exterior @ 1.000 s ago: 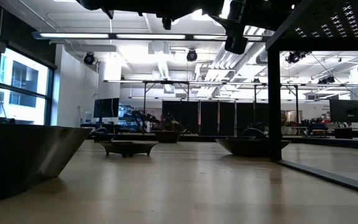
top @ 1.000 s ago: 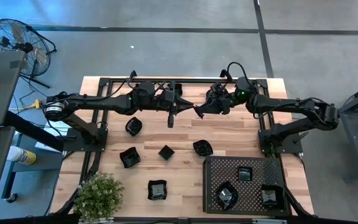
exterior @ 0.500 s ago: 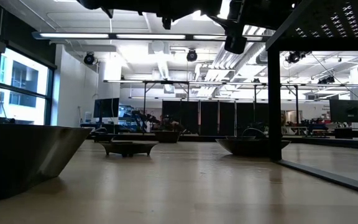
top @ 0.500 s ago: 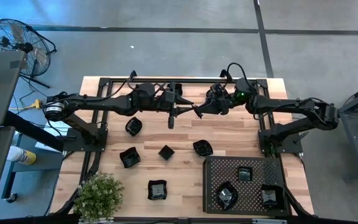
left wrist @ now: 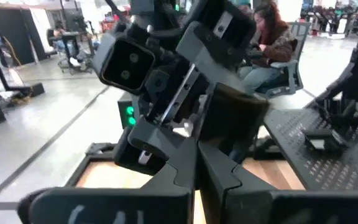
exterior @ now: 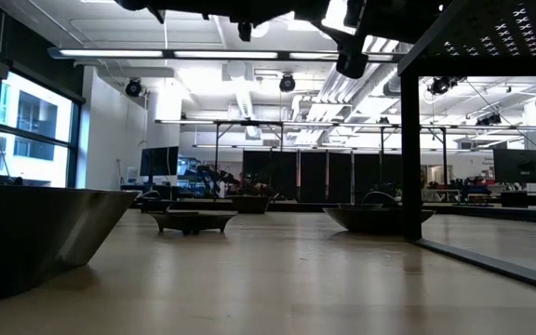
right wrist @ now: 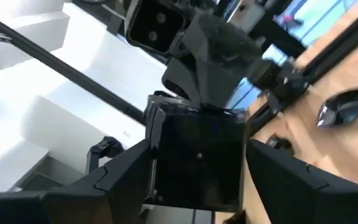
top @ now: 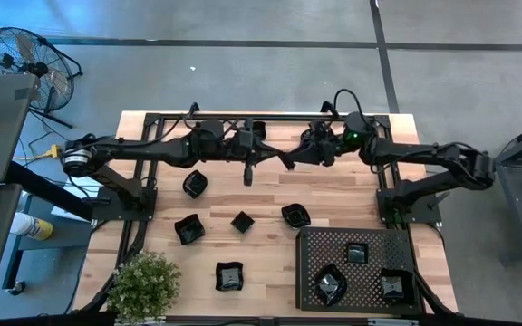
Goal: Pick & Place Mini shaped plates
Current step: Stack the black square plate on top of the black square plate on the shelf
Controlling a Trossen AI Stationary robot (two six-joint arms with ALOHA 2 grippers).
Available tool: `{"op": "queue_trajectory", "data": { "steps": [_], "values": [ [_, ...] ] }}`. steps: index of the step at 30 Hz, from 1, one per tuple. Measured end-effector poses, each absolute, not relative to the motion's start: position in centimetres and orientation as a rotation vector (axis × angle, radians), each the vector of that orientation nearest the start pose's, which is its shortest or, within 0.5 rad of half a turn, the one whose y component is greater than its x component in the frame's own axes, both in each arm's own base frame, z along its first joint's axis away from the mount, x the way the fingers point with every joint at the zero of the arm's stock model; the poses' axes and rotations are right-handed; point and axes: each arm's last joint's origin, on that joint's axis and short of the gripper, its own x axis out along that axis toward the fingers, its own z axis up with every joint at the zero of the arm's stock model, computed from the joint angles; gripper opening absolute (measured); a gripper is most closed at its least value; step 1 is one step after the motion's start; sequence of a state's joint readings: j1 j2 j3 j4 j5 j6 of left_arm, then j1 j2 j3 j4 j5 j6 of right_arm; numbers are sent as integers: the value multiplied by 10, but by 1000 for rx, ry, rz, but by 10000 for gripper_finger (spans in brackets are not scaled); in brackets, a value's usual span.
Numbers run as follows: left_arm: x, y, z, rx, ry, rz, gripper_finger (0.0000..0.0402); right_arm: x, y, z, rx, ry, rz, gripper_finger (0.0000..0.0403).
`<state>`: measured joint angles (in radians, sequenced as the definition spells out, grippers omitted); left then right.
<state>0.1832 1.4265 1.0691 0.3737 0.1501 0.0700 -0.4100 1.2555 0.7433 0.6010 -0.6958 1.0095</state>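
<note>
Since the earlier frame, left end effector point(top: 275, 159) has clamped shut on the square plate point(right wrist: 197, 155). Right end effector point(right wrist: 197, 163) grips it too (mid-air handover above the desk point(top: 352, 186)).

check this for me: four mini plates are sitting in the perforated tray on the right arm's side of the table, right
Not four. The high view shows three mini plates in the perforated tray: one near its far edge, and two nearer the front, one to the left and one to the right. The tray does sit on the right arm's side.
</note>
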Motion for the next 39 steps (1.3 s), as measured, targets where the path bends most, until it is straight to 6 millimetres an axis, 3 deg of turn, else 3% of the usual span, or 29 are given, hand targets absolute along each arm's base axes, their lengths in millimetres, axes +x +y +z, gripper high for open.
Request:
{"op": "queue_trajectory", "data": {
  "steps": [7,14,18,23,26,28,32,39],
  "values": [
    [309,58,345,15,33,59,0,243,-108,301,868,14,231,278],
    [301,78,338,-178,108,176,0,227,-125,309,749,-53,153,267],
    [296,92,326,-325,109,260,0,222,-125,317,642,6,-38,213],
    [291,99,308,-464,83,351,0,224,-110,343,491,254,-331,90],
    [289,100,302,-559,23,408,0,225,-98,356,475,311,-434,21],
    [289,101,303,-629,-19,447,0,230,-89,356,519,312,-454,8],
    [291,95,307,-688,-96,474,0,243,-73,350,641,285,-494,53],
    [294,85,309,-694,-123,497,0,277,-66,343,646,175,-485,161]
  ]
}}
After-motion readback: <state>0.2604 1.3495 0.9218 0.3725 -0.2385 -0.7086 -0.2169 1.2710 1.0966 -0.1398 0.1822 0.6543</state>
